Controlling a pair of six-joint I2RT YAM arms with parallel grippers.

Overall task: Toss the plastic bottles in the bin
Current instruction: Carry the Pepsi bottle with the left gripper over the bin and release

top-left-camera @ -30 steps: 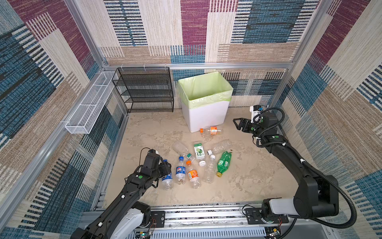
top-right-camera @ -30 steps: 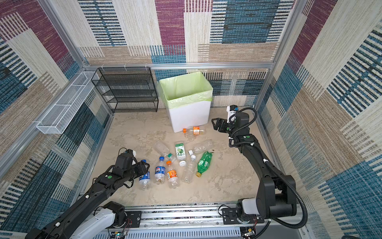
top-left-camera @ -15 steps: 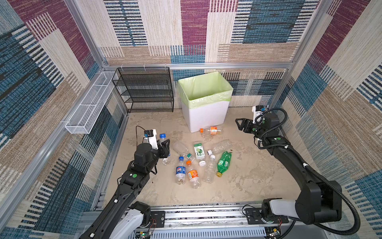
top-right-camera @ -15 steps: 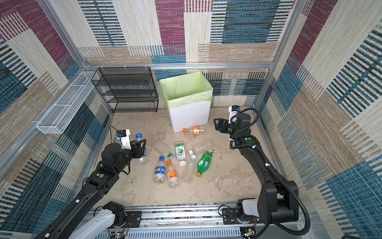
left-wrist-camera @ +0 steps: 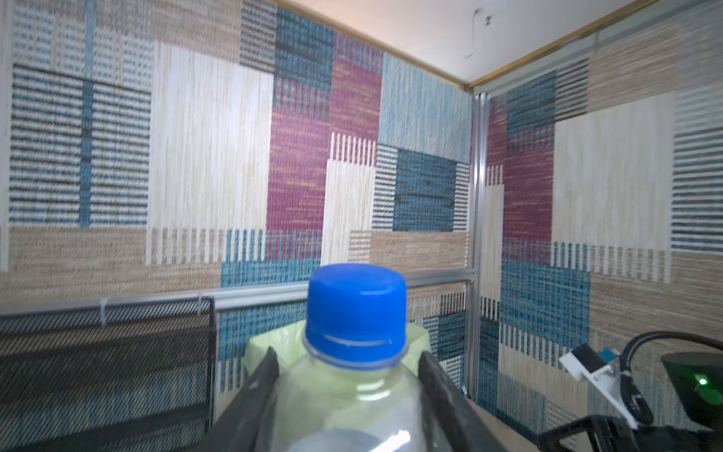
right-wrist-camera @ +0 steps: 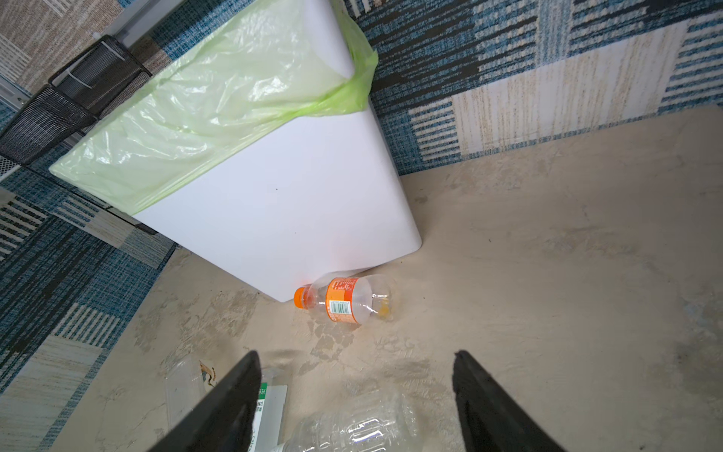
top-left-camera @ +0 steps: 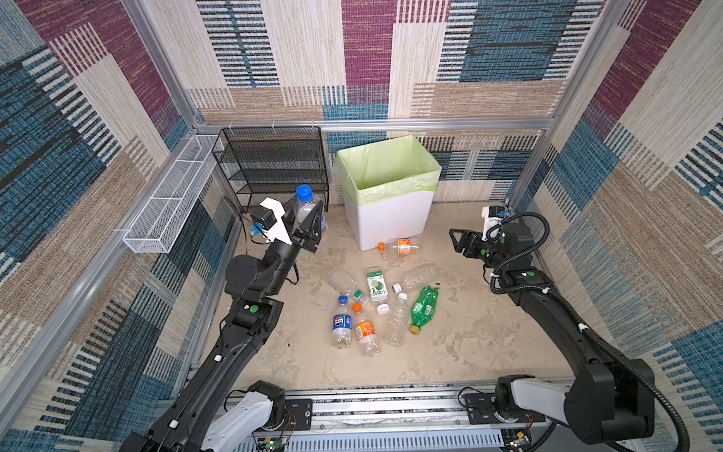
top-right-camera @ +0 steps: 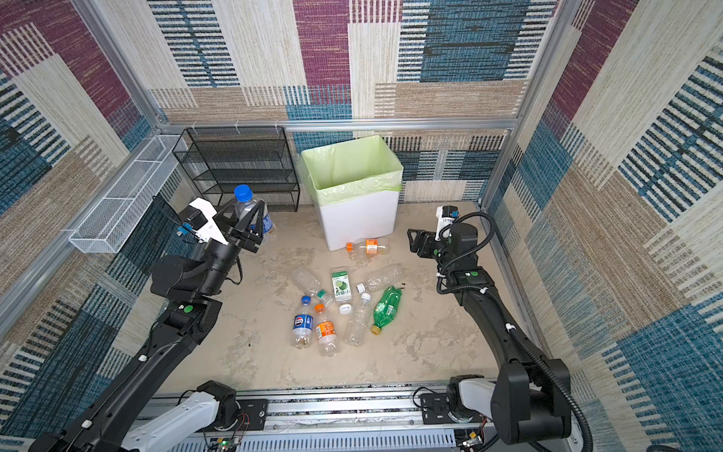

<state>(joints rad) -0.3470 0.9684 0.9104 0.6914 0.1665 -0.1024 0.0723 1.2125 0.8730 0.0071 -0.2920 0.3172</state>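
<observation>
Our left gripper (top-left-camera: 308, 224) squeezes a blue-capped bottle (top-left-camera: 304, 207), up in the air, just left of the bin (top-left-camera: 391, 219). Our right gripper (top-left-camera: 455, 242) has its jaws apart, with nothing in them. We see the other bottles (top-left-camera: 341, 323) lying on the floor (top-left-camera: 469, 336) before the bin.

Counting nine plastic bottles (top-left-camera: 341, 325) in both top views: eight lying on the floor (top-left-camera: 469, 332), one blue-capped bottle (top-left-camera: 307, 211) riding in the left gripper (top-left-camera: 306, 209). Floor ones are splitting seven clear, one green bottle (top-left-camera: 423, 309). Also seeing one bin (top-left-camera: 391, 219), one black mesh rack (top-left-camera: 274, 164), one white wire basket (top-left-camera: 172, 199), two arms (top-left-camera: 547, 307).
</observation>
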